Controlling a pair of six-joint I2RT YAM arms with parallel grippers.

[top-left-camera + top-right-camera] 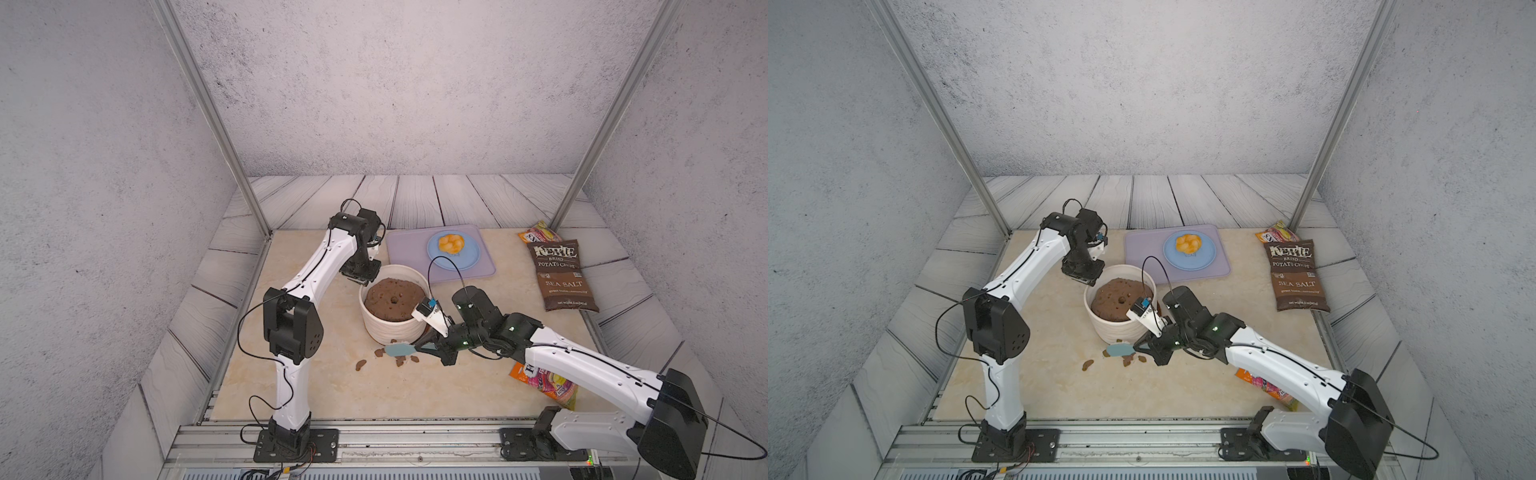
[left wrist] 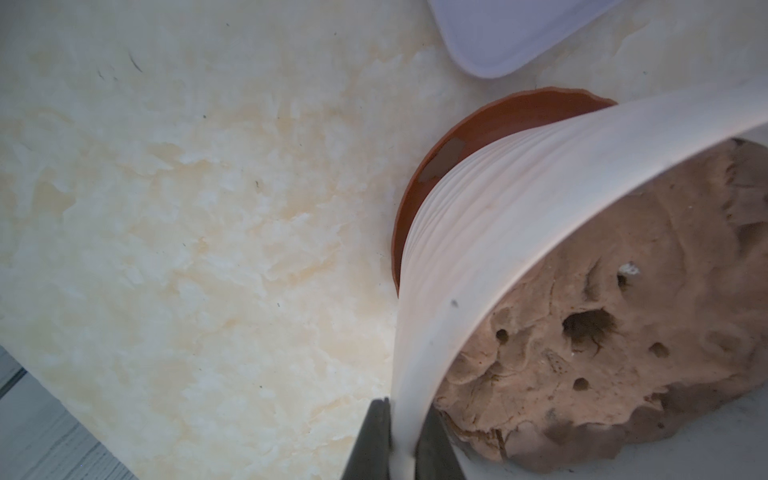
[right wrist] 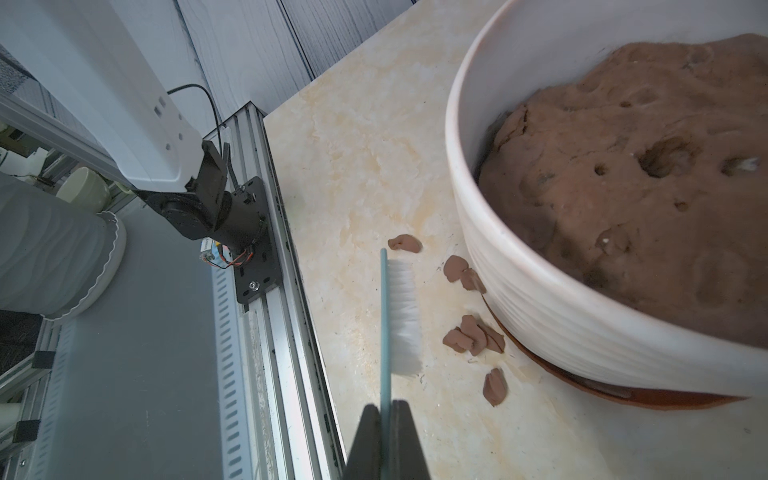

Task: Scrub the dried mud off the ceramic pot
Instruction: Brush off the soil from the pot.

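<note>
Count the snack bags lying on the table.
3: the brown Kettle chips bag at the right edge, a red-yellow bag behind it, an orange-pink bag partly under the right arm.

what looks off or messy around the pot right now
Loose dried mud flakes lie scattered on the tabletop by the ceramic pot, beside the brush in the right gripper. The pot sits askew on its saucer, its rim pinched by the left gripper.

a robot lab cell: aluminium mounting rail (image 1: 415, 446), metal frame posts (image 1: 217, 124), printed backdrop walls (image 1: 395, 83) around
</note>
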